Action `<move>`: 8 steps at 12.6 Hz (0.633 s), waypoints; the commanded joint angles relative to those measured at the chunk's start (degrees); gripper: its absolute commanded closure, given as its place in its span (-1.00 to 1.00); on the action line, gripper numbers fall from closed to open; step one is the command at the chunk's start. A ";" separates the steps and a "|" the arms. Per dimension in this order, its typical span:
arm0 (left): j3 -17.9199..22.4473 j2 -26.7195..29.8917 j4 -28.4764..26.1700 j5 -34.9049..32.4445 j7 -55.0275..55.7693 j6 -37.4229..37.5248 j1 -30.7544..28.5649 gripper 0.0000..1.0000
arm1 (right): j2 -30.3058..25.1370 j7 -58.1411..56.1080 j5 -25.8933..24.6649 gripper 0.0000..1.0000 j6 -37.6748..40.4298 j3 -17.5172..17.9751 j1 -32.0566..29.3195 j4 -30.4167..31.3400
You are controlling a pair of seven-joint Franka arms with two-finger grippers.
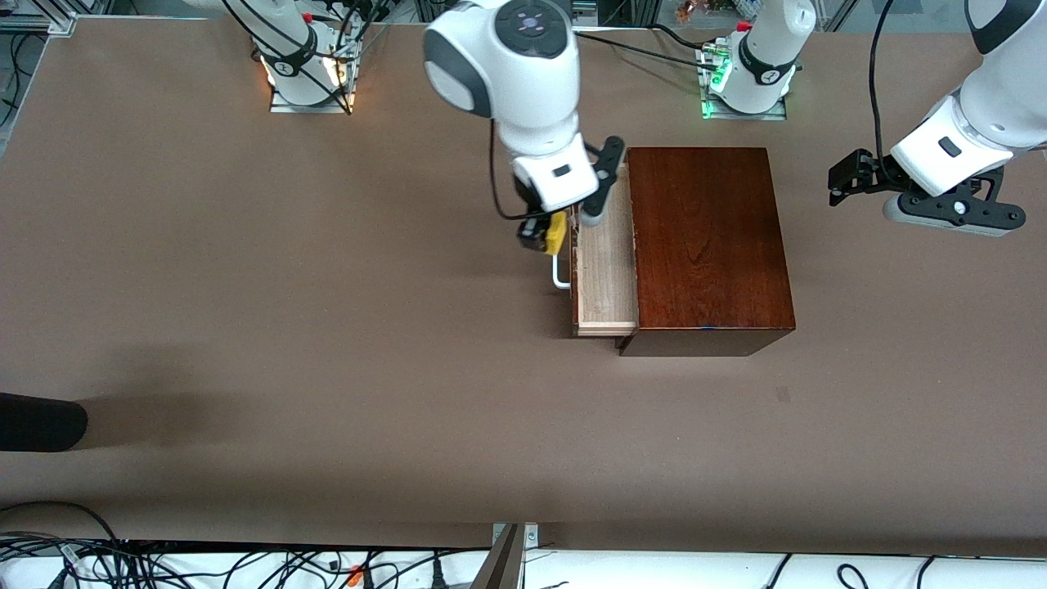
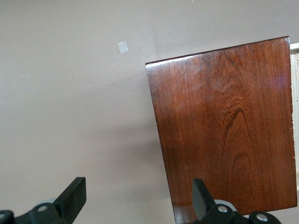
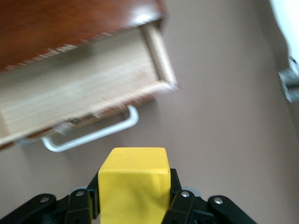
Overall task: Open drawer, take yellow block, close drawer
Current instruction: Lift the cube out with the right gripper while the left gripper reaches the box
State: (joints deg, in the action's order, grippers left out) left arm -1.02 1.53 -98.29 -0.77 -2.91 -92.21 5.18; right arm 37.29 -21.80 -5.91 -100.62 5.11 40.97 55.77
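The right gripper (image 1: pixel 546 233) is clamped on the yellow block (image 1: pixel 556 233), one finger (image 3: pixel 180 198) pressed to each side of it, and holds it in the air over the white handle (image 1: pixel 559 274) of the drawer (image 1: pixel 605 270). The right wrist view shows this grip plainly: the block (image 3: pixel 134 184) fills the gap between the fingers, with the handle (image 3: pixel 93 135) and the pale drawer floor (image 3: pixel 79 95) below it. The front view shows only a corner of the block under the wrist.

The drawer stands pulled out of the brown box (image 1: pixel 707 241) toward the right arm's end of the table (image 1: pixel 327 327). What shows of its floor is bare; part is hidden under the right arm.

The left gripper (image 1: pixel 842 178) waits in the air over bare table at the left arm's end, just beside the box, fingers (image 2: pixel 74 196) spread wide and holding nothing. Its wrist view shows the box's glossy top (image 2: pixel 224 126) and a small pale patch (image 2: pixel 123 47) on the table.

Count: one block, one drawer, one box, two grippers.
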 commanded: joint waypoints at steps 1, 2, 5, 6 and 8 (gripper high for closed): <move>0.32 -0.03 0.38 1.03 -1.31 0.45 0.27 -1.00 | -3.97 0.61 2.48 0.66 6.54 0.78 -7.63 0.83; 0.32 0.05 0.38 1.03 -1.40 0.45 0.36 -1.00 | -4.94 0.62 2.48 0.66 8.14 0.26 -10.10 0.92; -1.60 -0.12 0.38 1.21 -3.49 0.45 1.58 -1.00 | -6.00 0.96 2.57 0.65 11.04 -2.64 -15.99 1.18; -2.92 -0.90 0.46 1.30 -4.90 0.28 1.76 -1.00 | -6.00 1.41 2.57 0.65 11.93 -2.73 -18.18 1.36; -6.60 -2.92 1.86 1.99 -5.53 0.10 2.03 -1.00 | -6.35 1.67 4.23 0.64 12.90 -3.08 -23.01 2.67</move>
State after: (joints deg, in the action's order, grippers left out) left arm -5.19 0.88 -98.28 -0.58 -6.27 -92.21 6.87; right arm 32.29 -21.43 -4.04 -88.79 1.75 21.45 56.30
